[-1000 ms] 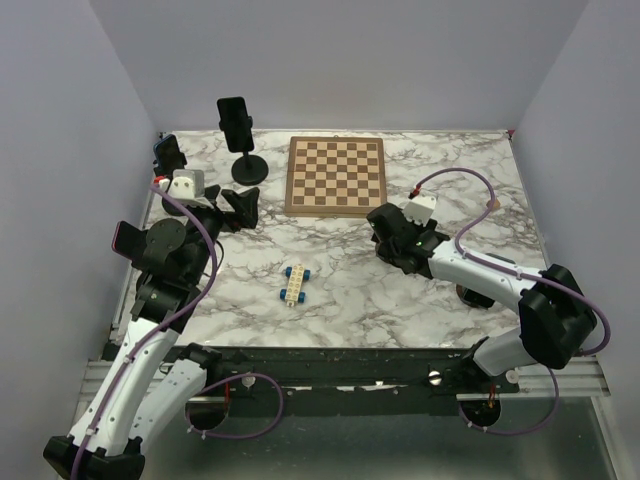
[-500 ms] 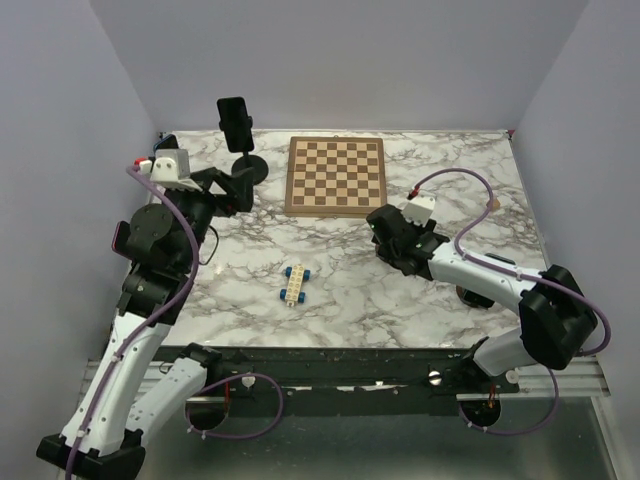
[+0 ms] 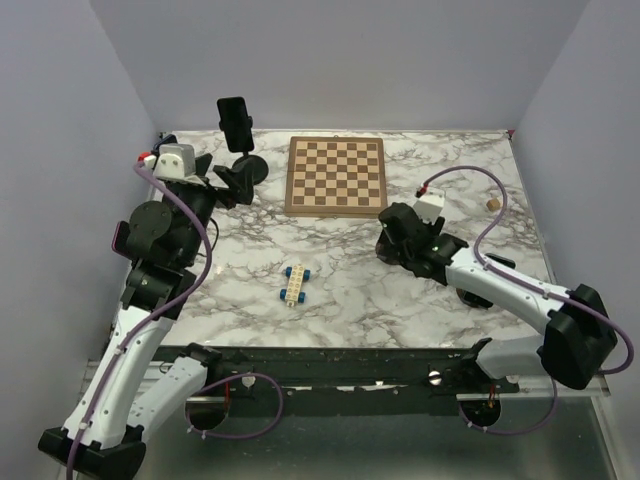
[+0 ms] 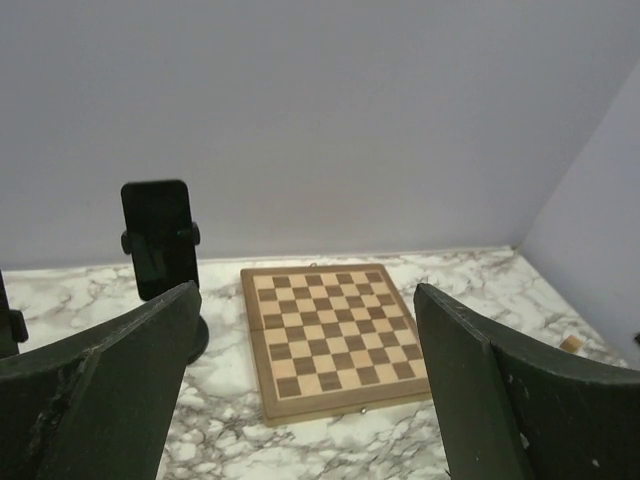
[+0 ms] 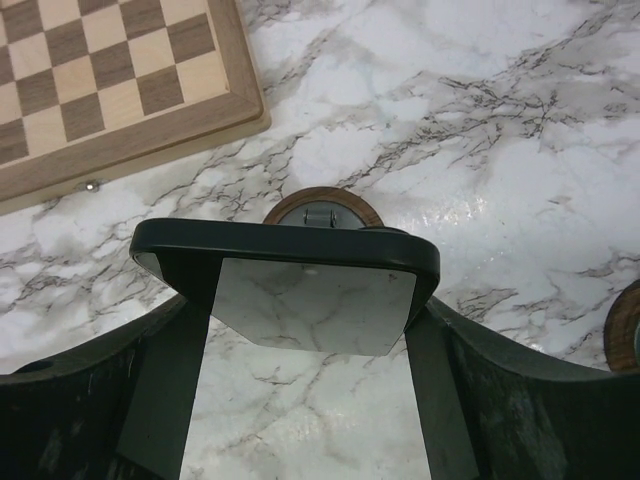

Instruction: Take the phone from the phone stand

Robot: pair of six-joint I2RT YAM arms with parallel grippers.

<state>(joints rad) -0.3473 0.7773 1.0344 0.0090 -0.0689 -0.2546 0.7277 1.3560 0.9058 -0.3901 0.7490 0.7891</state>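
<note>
Phone (image 3: pixel 234 120) is upright and clamped in the black phone stand (image 3: pixel 248 168), just left of the chessboard (image 3: pixel 335 176), by its far-left corner. Left gripper (image 4: pixel 308 300) is spread wide, hovering left of the chessboard near the stand base. In the wrist view the phone sits outside the gap, above the left finger. Right gripper (image 5: pixel 308 322) is pinching a dark-rimmed glossy slab (image 5: pixel 315 262) off the chessboard's near-right corner. A round wooden disc (image 5: pixel 322 208) lies just past the slab.
</note>
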